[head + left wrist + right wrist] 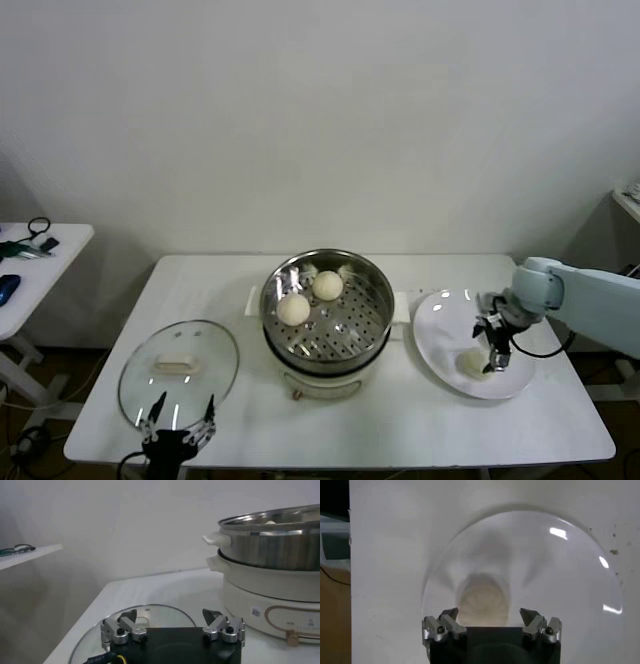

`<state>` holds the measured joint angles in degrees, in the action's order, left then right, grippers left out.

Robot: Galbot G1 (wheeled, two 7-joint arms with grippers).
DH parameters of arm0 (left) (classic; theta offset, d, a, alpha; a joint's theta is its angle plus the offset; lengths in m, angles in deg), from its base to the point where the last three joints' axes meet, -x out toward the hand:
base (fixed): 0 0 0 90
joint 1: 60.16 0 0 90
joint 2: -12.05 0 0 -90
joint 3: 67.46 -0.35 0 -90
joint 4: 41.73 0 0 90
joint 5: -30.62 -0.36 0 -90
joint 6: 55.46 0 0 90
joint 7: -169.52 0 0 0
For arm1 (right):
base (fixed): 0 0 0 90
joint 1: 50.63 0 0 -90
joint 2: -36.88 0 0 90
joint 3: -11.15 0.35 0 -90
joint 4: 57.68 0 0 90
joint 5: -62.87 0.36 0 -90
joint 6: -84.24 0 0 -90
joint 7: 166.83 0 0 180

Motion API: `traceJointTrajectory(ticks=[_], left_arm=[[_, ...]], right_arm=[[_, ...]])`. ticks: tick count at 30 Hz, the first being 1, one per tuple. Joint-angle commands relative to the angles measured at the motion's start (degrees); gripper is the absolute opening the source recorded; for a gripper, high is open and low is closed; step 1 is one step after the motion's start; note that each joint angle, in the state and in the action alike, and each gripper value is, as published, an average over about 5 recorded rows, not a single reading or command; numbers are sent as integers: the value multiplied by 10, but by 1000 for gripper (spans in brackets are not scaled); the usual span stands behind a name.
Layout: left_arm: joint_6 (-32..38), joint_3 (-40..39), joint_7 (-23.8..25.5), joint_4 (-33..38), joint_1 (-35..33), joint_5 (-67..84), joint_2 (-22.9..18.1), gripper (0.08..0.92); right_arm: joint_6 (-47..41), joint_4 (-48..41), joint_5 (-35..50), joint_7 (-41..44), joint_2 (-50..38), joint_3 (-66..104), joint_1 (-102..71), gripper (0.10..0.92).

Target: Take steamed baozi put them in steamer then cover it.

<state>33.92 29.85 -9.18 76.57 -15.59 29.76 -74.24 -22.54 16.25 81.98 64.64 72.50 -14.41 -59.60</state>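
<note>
The steamer (268, 306) stands mid-table, uncovered, with two steamed baozi (293, 309) (328, 285) on its perforated tray. Another baozi (468, 363) lies on a white plate (440, 318) to the steamer's right. My right gripper (491, 356) hangs open just over it, a finger on either side and neither touching; the right wrist view shows the bun (482, 600) between the tips of that gripper (490, 614). The cover (205, 352), clear glass with a cream handle, lies flat at the front left. My left gripper (183, 412) waits open at the cover's near edge (95, 640), empty (171, 616).
A side table (60, 245) with cables and small items stands off to the left. The steamer's steel wall (270, 545) rises close on one side of the left gripper. The table's front edge runs by the left gripper, and a shelf edge (628, 200) shows at the far right.
</note>
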Motion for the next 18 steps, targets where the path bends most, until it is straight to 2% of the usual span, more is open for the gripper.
traceJointTrajectory(ticks=[1, 8, 14, 18], left_arm=[[0, 0, 0, -1, 0, 0, 0, 823], [1, -2, 0, -2, -1, -2, -1, 823], [1, -4, 0, -1, -1, -5, -3, 823], [0, -4, 0, 0, -2, -7, -3, 823]], right_arm=[[1, -16, -15, 0, 0, 25, -38, 802], [2, -17, -30, 3, 6, 25, -32, 674], [14, -5, -34, 15, 13, 12, 12, 657], [55, 10, -28, 43, 28, -48, 124, 656]])
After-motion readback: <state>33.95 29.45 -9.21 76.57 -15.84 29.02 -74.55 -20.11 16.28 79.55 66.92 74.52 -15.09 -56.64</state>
